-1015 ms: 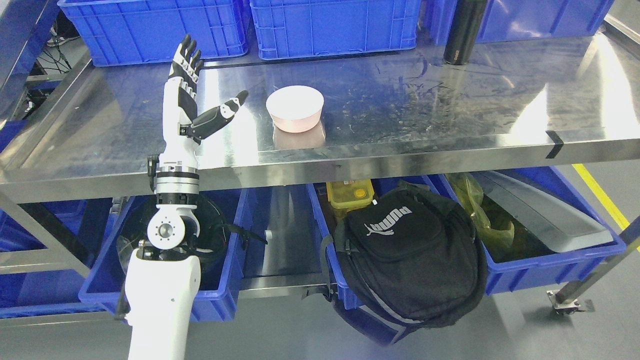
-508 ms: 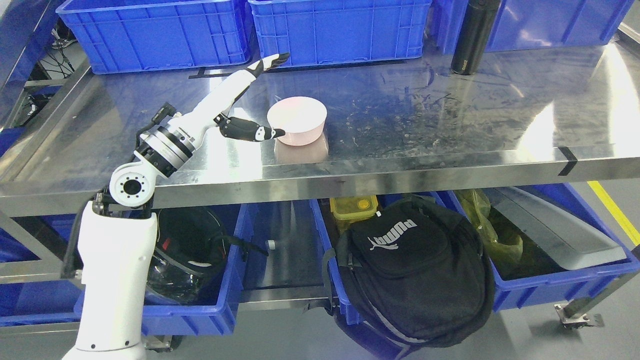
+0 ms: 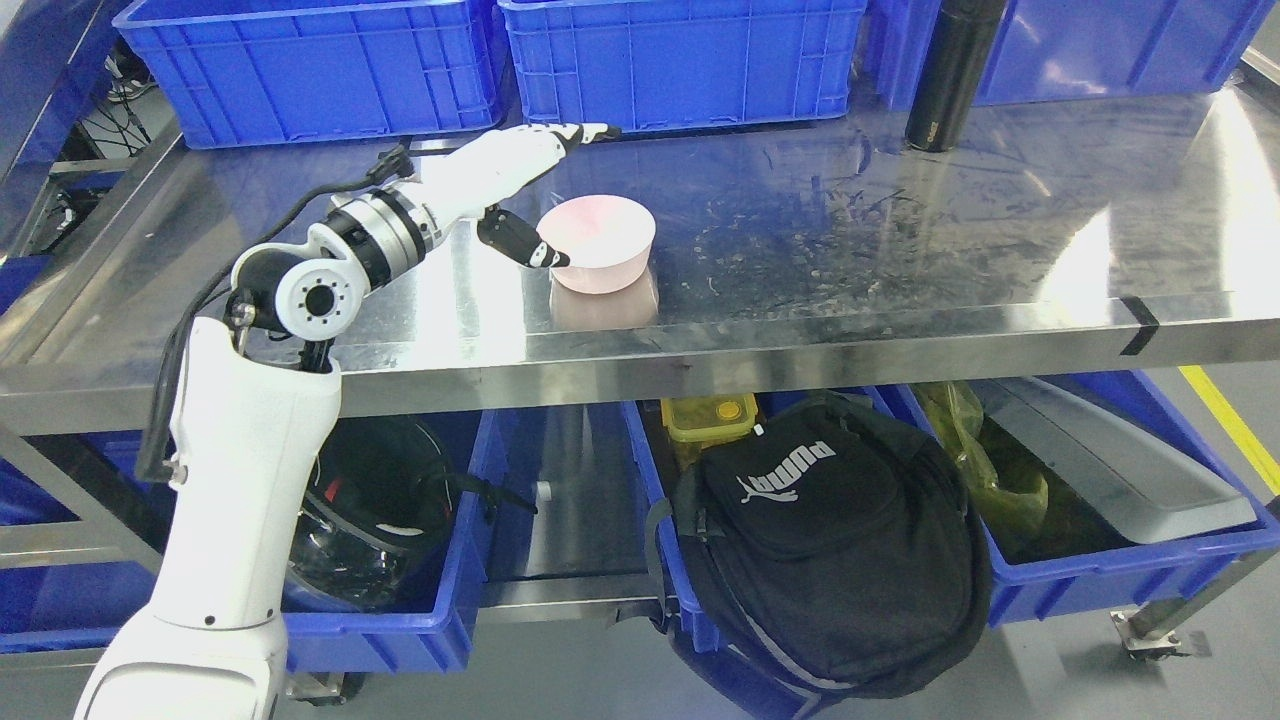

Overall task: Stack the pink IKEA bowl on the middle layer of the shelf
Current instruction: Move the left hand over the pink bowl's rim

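A pink bowl [image 3: 598, 243] stands upright on the steel shelf [image 3: 860, 250], left of its middle and near the front edge. My left hand [image 3: 560, 190] reaches in from the left, open, with the fingers stretched out behind the bowl's far left rim and the thumb [image 3: 522, 243] at the bowl's near left side. The thumb tip touches or nearly touches the bowl wall. The bowl rests on the shelf. My right arm is out of view.
Blue crates [image 3: 310, 70] [image 3: 680, 60] line the back of the shelf. A black bottle [image 3: 945, 75] stands at the back right. Below the shelf are blue bins, a black backpack [image 3: 830, 540] and a helmet [image 3: 370, 520].
My left hand swung down from upright and moved right to the bowl; the fingers now lie behind its rim and the thumb at its side. The camera view has shifted slightly.
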### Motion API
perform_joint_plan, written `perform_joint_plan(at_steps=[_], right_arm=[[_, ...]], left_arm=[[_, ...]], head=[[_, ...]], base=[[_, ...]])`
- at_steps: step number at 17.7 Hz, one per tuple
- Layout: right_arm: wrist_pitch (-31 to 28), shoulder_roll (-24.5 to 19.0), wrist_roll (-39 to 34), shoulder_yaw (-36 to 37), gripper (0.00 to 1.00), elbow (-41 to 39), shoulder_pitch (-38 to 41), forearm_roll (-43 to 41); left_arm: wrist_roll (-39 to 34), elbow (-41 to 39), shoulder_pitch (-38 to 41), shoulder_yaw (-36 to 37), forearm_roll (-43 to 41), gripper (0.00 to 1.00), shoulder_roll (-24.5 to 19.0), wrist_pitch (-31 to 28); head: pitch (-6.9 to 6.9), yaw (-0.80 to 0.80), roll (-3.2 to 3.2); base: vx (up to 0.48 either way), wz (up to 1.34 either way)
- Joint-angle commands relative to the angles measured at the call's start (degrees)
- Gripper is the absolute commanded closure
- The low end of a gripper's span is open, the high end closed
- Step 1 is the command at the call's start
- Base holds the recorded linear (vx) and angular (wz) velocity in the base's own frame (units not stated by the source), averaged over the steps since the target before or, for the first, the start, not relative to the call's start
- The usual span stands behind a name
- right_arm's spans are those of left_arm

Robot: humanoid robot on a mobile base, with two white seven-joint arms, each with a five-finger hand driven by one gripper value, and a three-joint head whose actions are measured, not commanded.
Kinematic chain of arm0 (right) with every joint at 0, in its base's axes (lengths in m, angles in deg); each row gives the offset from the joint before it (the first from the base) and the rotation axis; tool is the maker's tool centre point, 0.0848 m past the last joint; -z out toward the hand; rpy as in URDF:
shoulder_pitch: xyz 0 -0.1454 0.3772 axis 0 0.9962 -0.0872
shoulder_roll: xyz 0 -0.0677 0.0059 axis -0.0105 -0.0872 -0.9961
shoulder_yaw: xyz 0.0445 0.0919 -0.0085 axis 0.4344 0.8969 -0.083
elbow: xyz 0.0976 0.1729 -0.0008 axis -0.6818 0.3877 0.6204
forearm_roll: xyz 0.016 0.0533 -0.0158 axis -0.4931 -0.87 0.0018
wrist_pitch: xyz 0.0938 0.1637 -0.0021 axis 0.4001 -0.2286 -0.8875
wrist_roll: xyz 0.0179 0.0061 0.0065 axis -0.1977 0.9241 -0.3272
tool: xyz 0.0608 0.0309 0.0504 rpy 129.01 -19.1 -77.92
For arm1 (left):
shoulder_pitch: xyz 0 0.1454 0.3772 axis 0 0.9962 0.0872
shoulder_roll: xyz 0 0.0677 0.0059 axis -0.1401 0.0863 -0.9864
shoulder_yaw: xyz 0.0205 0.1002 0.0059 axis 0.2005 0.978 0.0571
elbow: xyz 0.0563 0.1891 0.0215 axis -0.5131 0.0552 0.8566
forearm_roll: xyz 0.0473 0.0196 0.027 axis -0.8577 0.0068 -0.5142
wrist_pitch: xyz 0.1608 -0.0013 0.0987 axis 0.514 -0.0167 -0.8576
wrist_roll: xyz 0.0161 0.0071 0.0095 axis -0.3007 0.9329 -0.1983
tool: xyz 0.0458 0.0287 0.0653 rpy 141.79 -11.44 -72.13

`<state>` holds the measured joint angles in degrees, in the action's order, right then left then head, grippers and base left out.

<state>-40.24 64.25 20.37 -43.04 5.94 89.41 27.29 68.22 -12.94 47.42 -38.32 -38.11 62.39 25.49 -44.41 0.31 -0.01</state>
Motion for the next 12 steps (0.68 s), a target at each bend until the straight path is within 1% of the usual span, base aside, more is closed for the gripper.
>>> perform_joint_plan(at_steps=[1, 3, 5, 7, 12], right_arm=[[0.0, 1.0, 0.0, 0.0, 0.00, -1.0, 1.3, 0.0], [0.0, 1.0, 0.0, 0.0, 0.00, -1.0, 1.3, 0.0], [0.0, 1.0, 0.0, 0.0, 0.00, -1.0, 1.3, 0.0], [0.0, 1.0, 0.0, 0.0, 0.00, -1.0, 1.3, 0.0], [0.0, 1.0, 0.0, 0.0, 0.00, -1.0, 1.3, 0.0]], left_arm=[[2.9, 6.1, -6.7, 14.7, -11.4, 0.02, 4.7, -2.5], [3.4, 9.8, -7.9, 15.3, -12.4, 0.02, 7.1, -2.4], [3.9, 12.4, -8.7, 15.6, -12.9, 0.00, 8.6, -2.2], [7.1, 13.5, -8.8, 15.5, -15.1, 0.00, 9.9, -1.8], [7.8, 13.5, -9.4, 14.8, -17.4, 0.02, 10.4, -1.9]], head=[[0.00, 0.00, 0.00], [0.00, 0.00, 0.00], [0.00, 0.00, 0.00], [0.00, 0.00, 0.00], [0.00, 0.00, 0.00]], base=[[0.000, 0.00], [0.000, 0.00], [0.000, 0.00], [0.000, 0.00], [0.000, 0.00]])
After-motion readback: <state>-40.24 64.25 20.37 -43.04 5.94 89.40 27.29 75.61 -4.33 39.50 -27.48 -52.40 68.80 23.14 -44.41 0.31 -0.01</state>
